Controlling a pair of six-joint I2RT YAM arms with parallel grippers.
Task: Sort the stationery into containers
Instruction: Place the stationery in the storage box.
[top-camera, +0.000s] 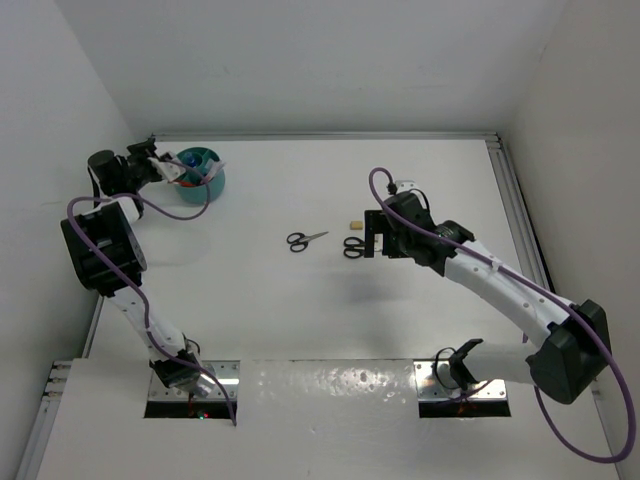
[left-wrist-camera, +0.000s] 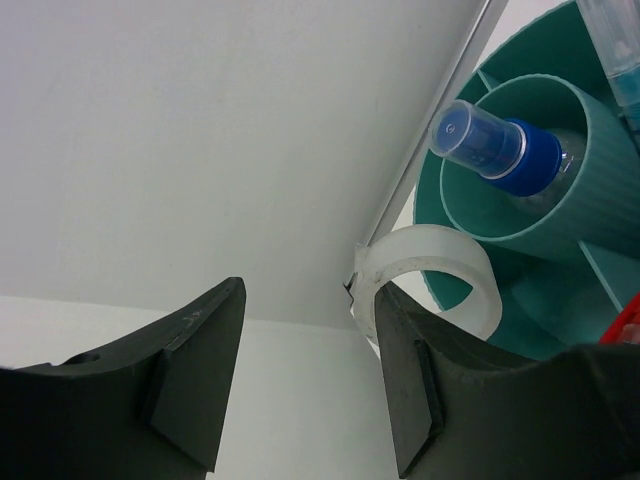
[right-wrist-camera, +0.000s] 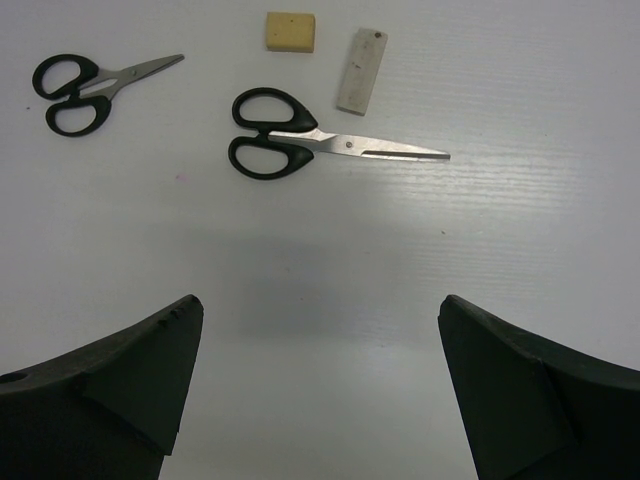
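The round teal organiser (top-camera: 203, 170) stands at the far left of the table. In the left wrist view a blue-capped bottle (left-wrist-camera: 495, 145) lies in the central cup of the organiser (left-wrist-camera: 600, 150), with a clear pen (left-wrist-camera: 618, 40) and a bit of red pen (left-wrist-camera: 625, 322) at the right edge. The clear tape roll (left-wrist-camera: 440, 255) rests at the organiser's rim, against the outer tip of one finger. My left gripper (left-wrist-camera: 310, 290) is open, with nothing between its fingers. My right gripper (right-wrist-camera: 318, 300) hangs wide open above the larger scissors (right-wrist-camera: 330, 145), smaller scissors (right-wrist-camera: 90, 85), beige eraser (right-wrist-camera: 290, 30) and white piece (right-wrist-camera: 360, 70).
In the top view the left gripper (top-camera: 165, 166) is close to the left wall and the back rail. The right gripper (top-camera: 373, 236) is mid-table, beside the scissors (top-camera: 306, 240) and the eraser (top-camera: 353, 222).
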